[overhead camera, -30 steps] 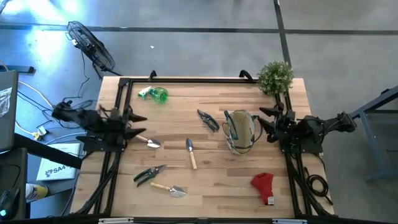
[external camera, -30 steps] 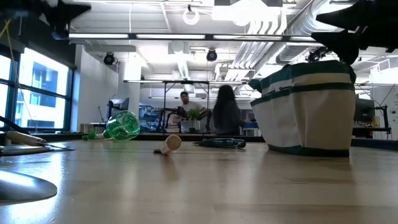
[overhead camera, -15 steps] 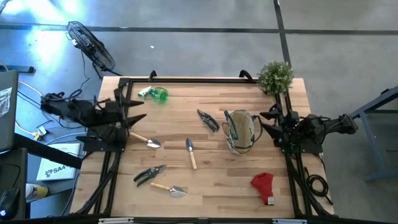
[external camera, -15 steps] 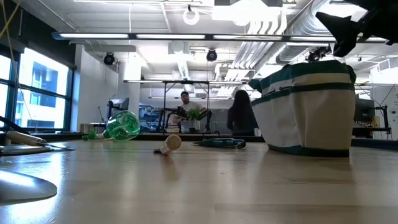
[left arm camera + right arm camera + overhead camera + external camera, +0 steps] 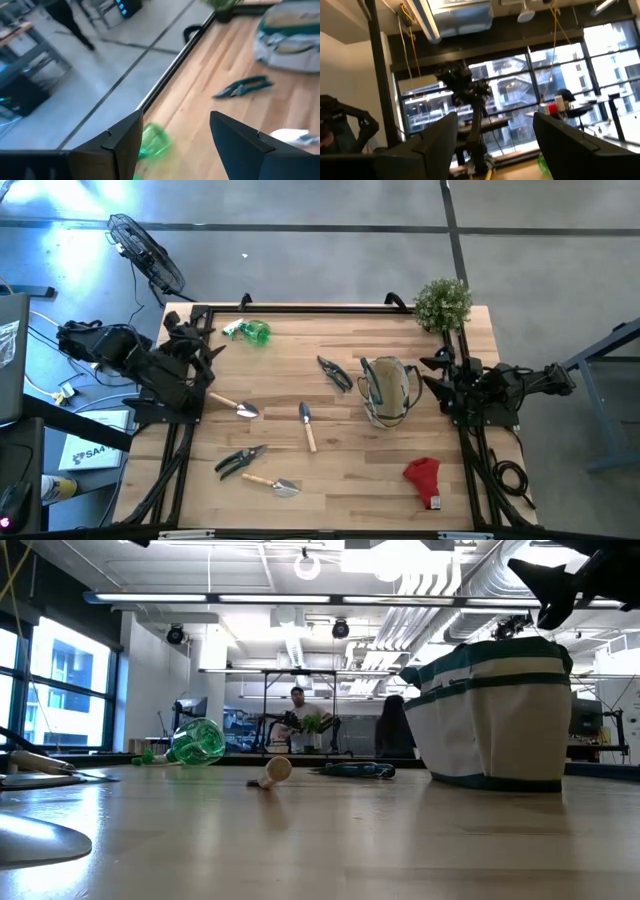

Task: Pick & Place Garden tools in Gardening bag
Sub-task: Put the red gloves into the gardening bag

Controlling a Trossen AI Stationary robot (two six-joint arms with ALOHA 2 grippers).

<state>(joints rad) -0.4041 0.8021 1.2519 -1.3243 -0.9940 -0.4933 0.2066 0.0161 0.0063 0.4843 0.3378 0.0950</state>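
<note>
Seven tools lie loose on the table [image 5: 340, 475], none bagged. The bag [image 5: 386, 390] stands upright, beige-olive fabric with dark green trim, mouth open, loop handles drooping over it. The green spray bottle [image 5: 248, 331] lies on its side near the far edge; dark-handled shears [image 5: 335, 372] sit just beside the bag. There is a trowel [image 5: 236, 407] with a pale wooden handle, a second trowel [image 5: 306, 426] mid-table, green-handled shears [image 5: 240, 461], a third trowel [image 5: 272, 483] right below them, and a red glove [image 5: 424, 476] near the front.

The left gripper [image 5: 199, 340] hangs over the table's left edge with its fingers spread and nothing between them. The bottle lies just ahead of it toward the far edge, the first trowel a little nearer the front; its wrist view looks past the parted fingers at the bottle [image 5: 152, 142] and shears [image 5: 244, 87]. The right gripper [image 5: 438, 375] is also spread and empty, just beside the bag on its right side, with the glove well nearer the front. In the low view the right gripper [image 5: 560, 585] hovers above the bag [image 5: 490, 710], clear of its rim.

Compared with a second ago, the left arm has swung back and turned toward the far edge, away from the first trowel. The right gripper has pulled slightly away from the bag. No tool has shifted.
</note>
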